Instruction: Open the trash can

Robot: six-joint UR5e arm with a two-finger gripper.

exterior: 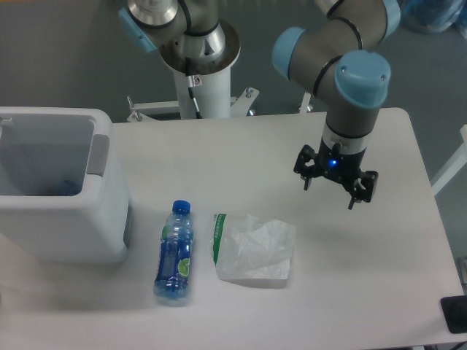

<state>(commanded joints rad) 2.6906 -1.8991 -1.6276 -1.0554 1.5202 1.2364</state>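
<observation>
The trash can (87, 226) is a large boxy white bin at the table's left edge. Its top shows a hollow grey inside with something blue deep in it, and no flat lid covers the opening. A grey tab (101, 154) sits on its right rim. My gripper (330, 194) hangs over the right half of the table, far to the right of the bin. Its black fingers (307, 182) are spread apart and hold nothing.
A blue-capped plastic bottle (174, 252) lies on its side just right of the bin. A crumpled white plastic bag with a green stripe (255, 249) lies beside it. The arm's white base post (201, 80) stands at the table's back edge.
</observation>
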